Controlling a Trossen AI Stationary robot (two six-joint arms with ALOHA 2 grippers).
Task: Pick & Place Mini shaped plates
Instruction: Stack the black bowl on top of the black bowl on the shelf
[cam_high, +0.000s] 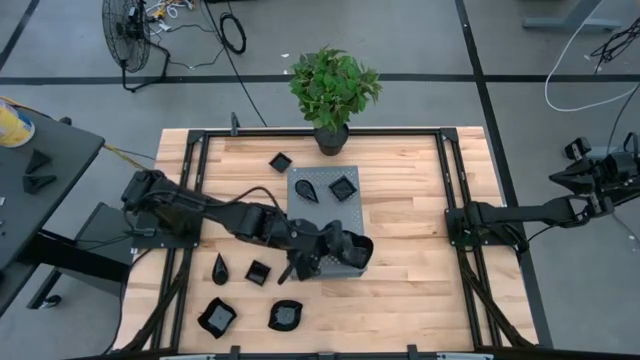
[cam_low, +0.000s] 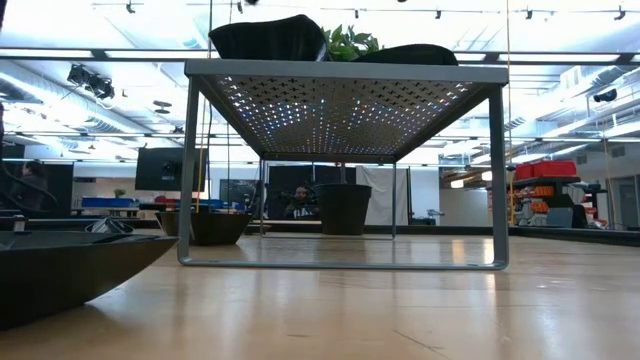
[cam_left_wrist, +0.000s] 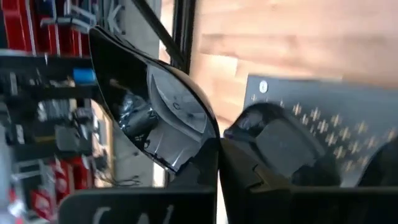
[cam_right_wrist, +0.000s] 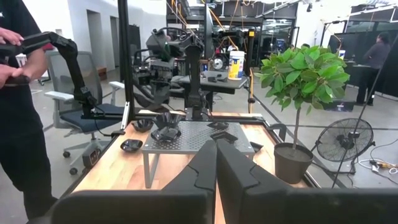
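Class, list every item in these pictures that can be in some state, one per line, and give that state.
Left end effector: shut on a wavy-edged plate, over the perforated stand's near edge.
Right end effector: shut, empty, parked off the table's right side.
Teardrop plate: resting on the perforated stand.
Square plate: resting on the stand.
Potted plant: upright.

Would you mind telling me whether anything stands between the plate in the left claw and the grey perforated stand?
Another black plate on the stand does. The left claw is shut on a glossy black plate at the stand's near-right corner. Two plates already sit on its far half, clear of that corner.
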